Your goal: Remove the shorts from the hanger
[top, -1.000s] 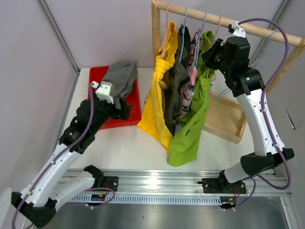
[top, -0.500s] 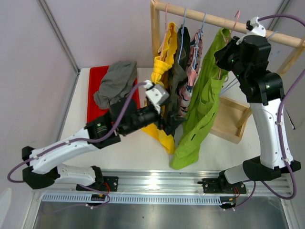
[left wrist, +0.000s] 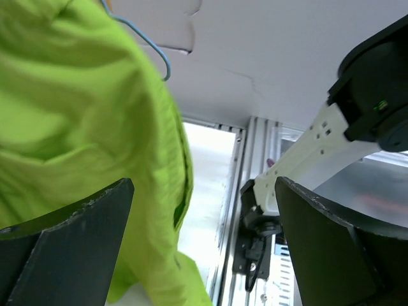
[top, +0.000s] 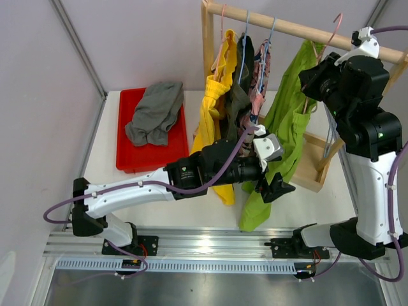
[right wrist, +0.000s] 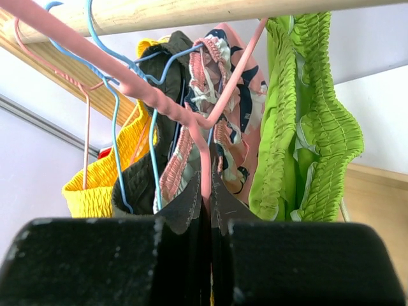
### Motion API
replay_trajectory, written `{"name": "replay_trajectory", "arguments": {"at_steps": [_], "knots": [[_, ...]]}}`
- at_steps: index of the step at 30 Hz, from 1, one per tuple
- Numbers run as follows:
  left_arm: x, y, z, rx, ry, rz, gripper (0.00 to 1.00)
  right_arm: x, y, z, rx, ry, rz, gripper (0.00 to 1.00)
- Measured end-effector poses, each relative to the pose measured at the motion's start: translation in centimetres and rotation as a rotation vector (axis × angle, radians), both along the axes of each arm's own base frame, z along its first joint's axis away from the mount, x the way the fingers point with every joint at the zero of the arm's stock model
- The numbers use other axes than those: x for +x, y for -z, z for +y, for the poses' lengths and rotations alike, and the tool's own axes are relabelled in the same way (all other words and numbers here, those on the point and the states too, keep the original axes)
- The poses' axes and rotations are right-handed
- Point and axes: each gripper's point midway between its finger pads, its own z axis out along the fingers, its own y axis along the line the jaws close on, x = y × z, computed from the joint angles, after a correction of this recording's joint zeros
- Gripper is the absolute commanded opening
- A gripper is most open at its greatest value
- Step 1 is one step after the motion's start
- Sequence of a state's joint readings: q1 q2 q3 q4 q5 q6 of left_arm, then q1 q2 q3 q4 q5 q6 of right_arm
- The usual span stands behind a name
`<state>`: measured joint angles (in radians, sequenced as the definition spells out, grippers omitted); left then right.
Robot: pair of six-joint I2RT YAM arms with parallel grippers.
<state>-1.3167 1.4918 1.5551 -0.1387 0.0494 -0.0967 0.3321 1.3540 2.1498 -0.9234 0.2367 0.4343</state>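
The lime green shorts point(top: 285, 121) hang from a pink hanger point(top: 329, 39) at the right part of the wooden rail point(top: 280, 25). My right gripper point(top: 317, 81) is shut on that hanger point(right wrist: 146, 92), just below its neck. The lime shorts point(right wrist: 299, 127) hang below the fingers. My left gripper point(top: 273, 182) is open at the lower part of the lime shorts point(left wrist: 83, 115), with cloth against its left finger point(left wrist: 64, 242). Yellow point(top: 213, 121), dark olive point(top: 240, 95) and pink floral point(top: 259, 80) shorts hang at the rail's left. Grey shorts point(top: 153, 111) lie on a red tray point(top: 127, 153).
The rack's wooden base tray point(top: 306, 169) stands under the rail at the right, with spare blue hangers point(top: 331, 137) hanging above it. The rack post point(top: 208, 38) stands at the left end. A grey wall runs behind, and the metal rail point(top: 210, 242) lies at the near edge.
My right gripper has carried the pink hanger and lime shorts to the right along the rail. My left arm has swung from the red tray across to the lime shorts' lower part.
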Motion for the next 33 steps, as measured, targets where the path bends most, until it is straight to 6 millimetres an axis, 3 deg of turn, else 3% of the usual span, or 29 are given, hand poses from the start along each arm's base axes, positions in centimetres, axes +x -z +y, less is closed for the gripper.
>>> {"name": "replay_trajectory", "arguments": {"at_steps": [5, 12, 13, 14, 16, 23, 26, 30, 33], "knots": [[-0.3, -1.1, -1.3, -0.040, 0.019, -0.008, 0.97, -0.6, 0.1, -0.2, 0.010, 0.000, 0.001, 0.00], [0.3, 0.0, -3.2, -0.053, 0.006, 0.005, 0.65, -1.9, -0.3, -0.5, 0.031, 0.001, -0.011, 0.00], [0.4, 0.4, -3.6, -0.050, 0.005, 0.010, 0.51, -2.2, -0.4, -0.6, 0.035, 0.001, -0.015, 0.00], [0.4, 0.8, -3.9, -0.047, 0.003, 0.021, 0.23, -2.4, -0.5, -0.7, 0.037, 0.001, -0.019, 0.00], [0.6, 1.4, -4.3, -0.044, -0.005, 0.034, 0.00, -2.9, -0.8, -0.8, 0.043, -0.001, -0.026, 0.00], [-0.1, 2.1, -3.9, -0.035, -0.050, 0.028, 0.00, -3.4, -0.7, -1.0, 0.042, -0.001, -0.023, 0.00], [-2.5, 2.8, -2.3, -0.020, -0.065, 0.017, 0.00, -3.5, -0.1, -1.0, 0.035, 0.000, -0.003, 0.00], [-7.1, 3.8, 1.5, -0.005, -0.048, 0.012, 0.00, -3.5, 0.4, -1.4, 0.031, 0.010, 0.016, 0.00], [-9.1, 5.2, 4.0, 0.010, -0.062, 0.013, 0.00, -3.7, 1.2, -1.7, 0.028, 0.007, 0.052, 0.00]]}}
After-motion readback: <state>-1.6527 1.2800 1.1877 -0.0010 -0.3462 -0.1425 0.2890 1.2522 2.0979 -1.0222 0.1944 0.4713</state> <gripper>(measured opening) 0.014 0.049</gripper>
